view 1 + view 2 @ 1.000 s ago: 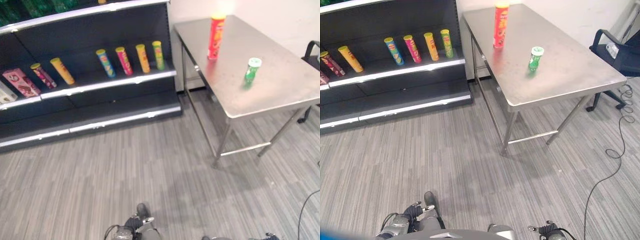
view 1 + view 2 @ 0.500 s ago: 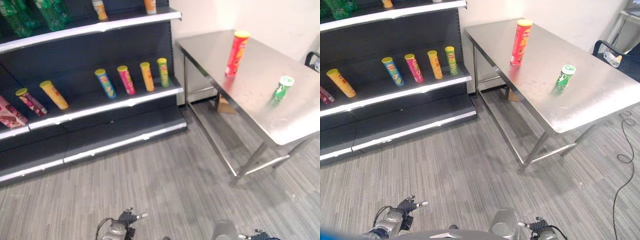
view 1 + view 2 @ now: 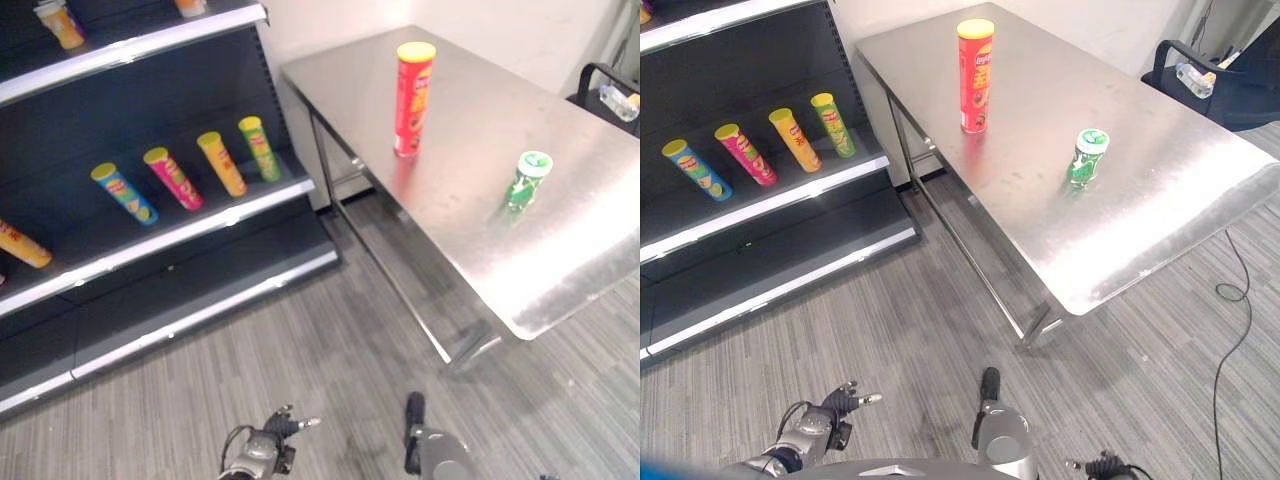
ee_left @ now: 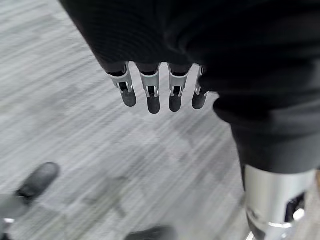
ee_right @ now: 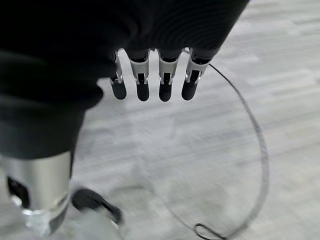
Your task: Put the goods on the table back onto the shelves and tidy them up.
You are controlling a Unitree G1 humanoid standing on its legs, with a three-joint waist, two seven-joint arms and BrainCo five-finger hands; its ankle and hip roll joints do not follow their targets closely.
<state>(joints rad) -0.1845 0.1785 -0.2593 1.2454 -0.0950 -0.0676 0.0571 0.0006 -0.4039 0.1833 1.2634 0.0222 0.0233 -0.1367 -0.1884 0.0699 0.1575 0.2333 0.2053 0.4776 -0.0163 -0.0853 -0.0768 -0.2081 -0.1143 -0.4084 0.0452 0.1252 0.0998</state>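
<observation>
A tall red can with a yellow lid (image 3: pixel 414 98) stands upright on the steel table (image 3: pixel 560 240). Nearer the table's front edge is a short green can with a white-green lid (image 3: pixel 527 180). To the left, several coloured cans lean in a row on the dark shelf unit's middle shelf (image 3: pixel 170 238): blue (image 3: pixel 123 193), pink (image 3: pixel 172 178), orange (image 3: pixel 220 163) and green (image 3: pixel 259 148). My left hand (image 3: pixel 820 420) hangs low over the floor, far from the table, fingers (image 4: pixel 152 97) straight and holding nothing. My right hand (image 5: pixel 142 85) also hangs over the carpet with straight fingers.
The grey striped carpet lies between me and both the shelf and the table. The table's steel legs (image 3: pixel 1035 330) stand ahead of me. A dark chair (image 3: pixel 1200 85) sits beyond the table's right end. Orange goods (image 3: pixel 60 22) stand on the upper shelf.
The whole picture has shifted: the camera has moved, so the table now sits more central and closer and less of the shelf shows. The cans have not moved.
</observation>
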